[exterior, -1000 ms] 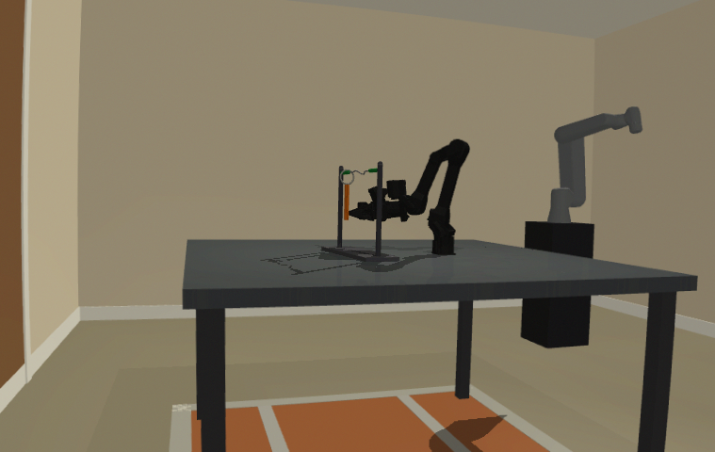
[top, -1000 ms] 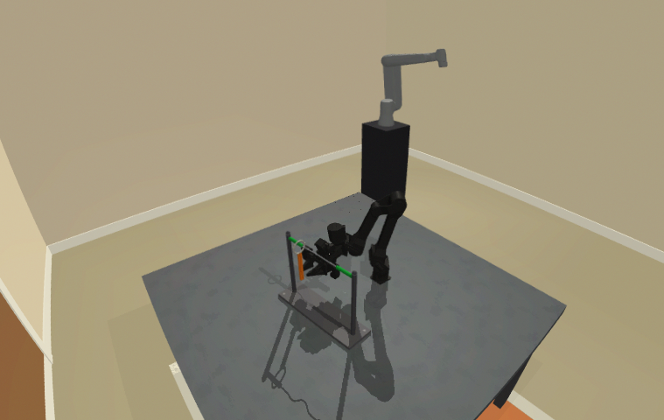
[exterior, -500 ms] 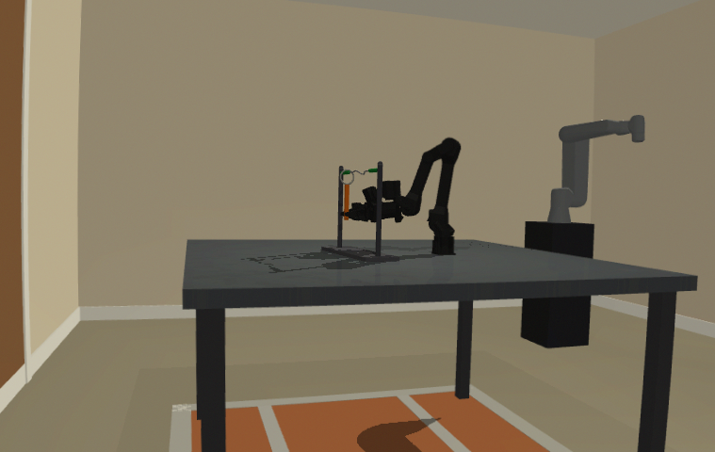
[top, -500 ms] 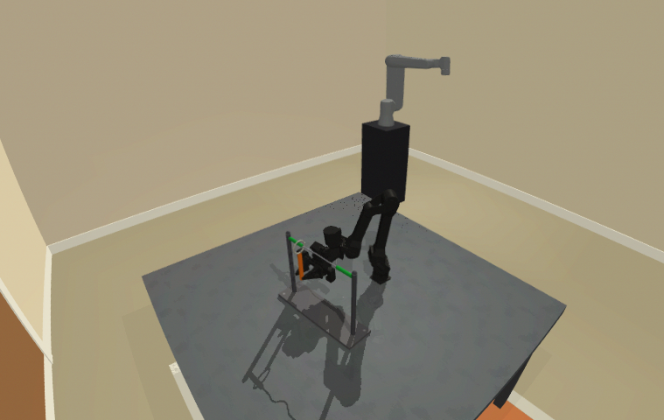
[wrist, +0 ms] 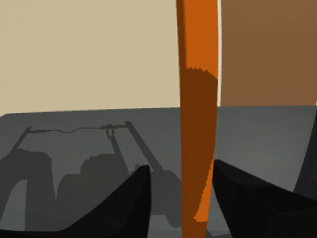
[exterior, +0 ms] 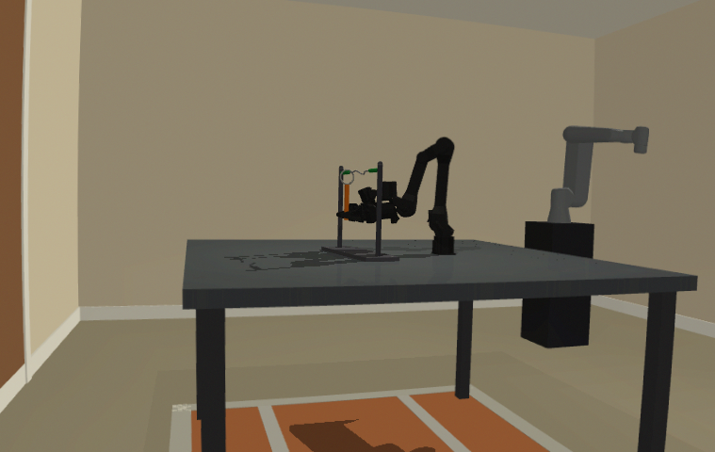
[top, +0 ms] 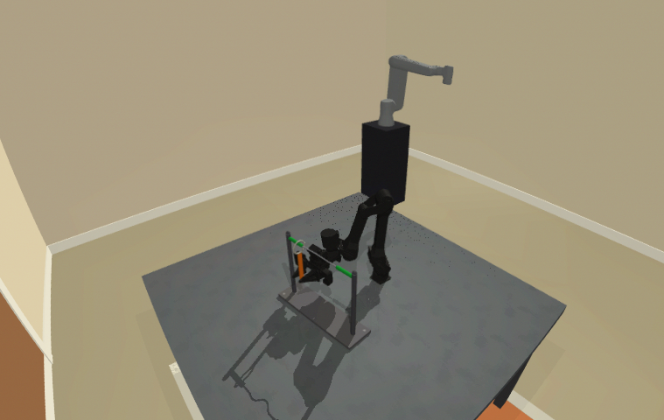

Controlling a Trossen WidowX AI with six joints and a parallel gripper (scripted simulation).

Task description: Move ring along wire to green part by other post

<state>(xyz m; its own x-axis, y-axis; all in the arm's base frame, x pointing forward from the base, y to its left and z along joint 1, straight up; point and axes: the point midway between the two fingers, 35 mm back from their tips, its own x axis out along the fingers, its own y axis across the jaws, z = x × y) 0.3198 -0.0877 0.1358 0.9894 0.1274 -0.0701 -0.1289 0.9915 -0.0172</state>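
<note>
The pale ring (top: 299, 253) (exterior: 353, 177) hangs around the green part (top: 292, 240) of the wire by the far post (top: 290, 270) (exterior: 340, 229). Its orange handle (top: 300, 265) (exterior: 346, 199) (wrist: 199, 99) points down. My gripper (top: 298, 277) (exterior: 339, 214) (wrist: 180, 170) is partly open, its fingers on either side of the handle's lower part. In the wrist view the handle lies close to the right finger, with a gap at the left one; contact is unclear. The thin grey wire (top: 322, 258) runs above the gripper to the other green part (top: 345, 270) (exterior: 372, 169).
The near post (top: 353, 301) (exterior: 379, 234) stands at the other end of the base plate (top: 319, 311). My arm (top: 380, 228) (exterior: 442, 185) reaches in from behind the wire. A grey arm (top: 396, 88) (exterior: 576, 162) stands on a black pedestal beyond the table.
</note>
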